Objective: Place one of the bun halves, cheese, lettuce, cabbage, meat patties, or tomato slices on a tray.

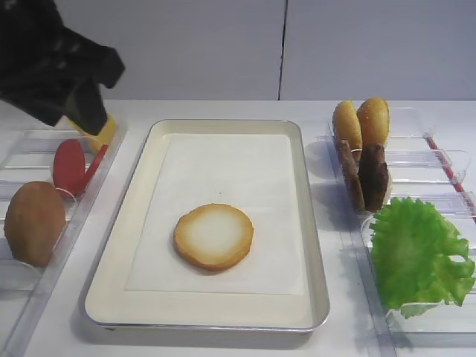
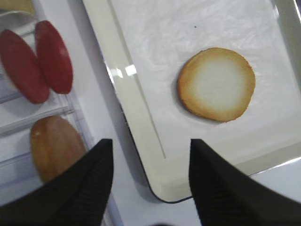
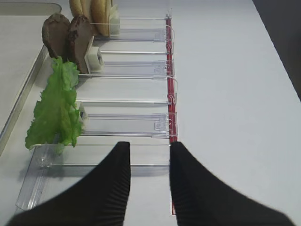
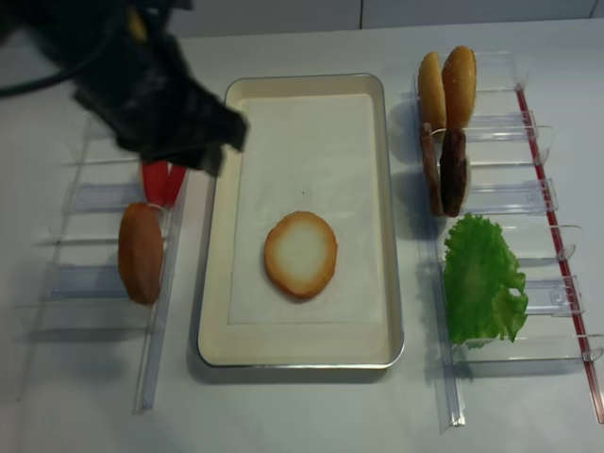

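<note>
**One bun half on the tray; both grippers empty**

We find the tray (image 1: 312, 223) at the centre of the table, its paper liner (image 1: 238, 178) lying flat inside. One bun half (image 1: 214, 236) lies on the liner, pale cut face up, toward the near end and apart from every rim. Nothing else is in the tray.

Left of the tray, the clear plastic bins (image 1: 44, 152) hold two tomato slices (image 1: 71, 166) standing on edge, side by side, and a second bun half (image 1: 33, 222) on edge with its brown back showing, nearer the camera. A yellow piece (image 1: 103, 130) that we take to be the cheese shows just behind the tomato slices, partly covered by the arm.

Right of the tray, the bins hold two small golden-orange buns (image 1: 361, 123) upright at the far end, two meat patties (image 1: 364, 177) on edge next to them, and the lettuce (image 1: 418, 253) nearest the camera.

The left gripper (image 2: 150, 155) hangs above the tray's left rim, near the tomato bin, its jaws wide apart with nothing between them. The left arm (image 1: 56, 71) blocks the far part of the left bins in both high views. The right gripper (image 3: 149, 160) sits back from the near end of the right bins, jaws parted and holding nothing.
</note>
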Robot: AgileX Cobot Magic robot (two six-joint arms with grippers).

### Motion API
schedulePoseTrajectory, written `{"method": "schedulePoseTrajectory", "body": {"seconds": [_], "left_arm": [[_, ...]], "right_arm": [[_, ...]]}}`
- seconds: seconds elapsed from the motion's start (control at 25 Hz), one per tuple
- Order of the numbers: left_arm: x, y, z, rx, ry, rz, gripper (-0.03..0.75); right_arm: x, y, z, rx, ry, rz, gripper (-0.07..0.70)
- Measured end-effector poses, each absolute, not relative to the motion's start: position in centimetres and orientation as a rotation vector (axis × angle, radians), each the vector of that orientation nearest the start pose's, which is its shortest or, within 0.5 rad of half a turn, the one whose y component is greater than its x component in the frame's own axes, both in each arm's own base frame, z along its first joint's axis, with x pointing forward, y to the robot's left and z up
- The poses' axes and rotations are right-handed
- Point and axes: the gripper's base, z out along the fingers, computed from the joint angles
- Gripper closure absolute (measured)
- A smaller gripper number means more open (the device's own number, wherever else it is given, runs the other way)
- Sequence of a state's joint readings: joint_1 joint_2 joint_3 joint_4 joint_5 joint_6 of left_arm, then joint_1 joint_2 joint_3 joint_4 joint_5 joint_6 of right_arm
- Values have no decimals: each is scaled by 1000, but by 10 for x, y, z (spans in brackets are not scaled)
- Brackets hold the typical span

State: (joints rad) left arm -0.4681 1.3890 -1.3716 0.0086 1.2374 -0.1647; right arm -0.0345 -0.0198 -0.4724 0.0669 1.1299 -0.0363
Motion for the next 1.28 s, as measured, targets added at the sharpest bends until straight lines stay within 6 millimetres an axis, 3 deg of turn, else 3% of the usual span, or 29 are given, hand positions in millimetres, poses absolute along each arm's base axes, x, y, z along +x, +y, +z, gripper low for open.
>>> {"method": "schedulePoseTrajectory", "body": {"seconds": [0.36, 0.64, 0.96, 1.28], "left_arm": [[163, -73, 398, 390, 2527, -118, 378], [96, -40, 394, 389, 2403, -156, 378], [27, -10, 369, 412, 2247, -246, 378], [-12, 8, 318, 437, 2165, -282, 393]], "right_arm": [[-8, 6, 264, -8, 2120, 39, 383], [-8, 6, 264, -8, 2120, 39, 383], [-8, 6, 264, -8, 2120, 39, 383], [-8, 6, 264, -8, 2120, 39, 383]]}}
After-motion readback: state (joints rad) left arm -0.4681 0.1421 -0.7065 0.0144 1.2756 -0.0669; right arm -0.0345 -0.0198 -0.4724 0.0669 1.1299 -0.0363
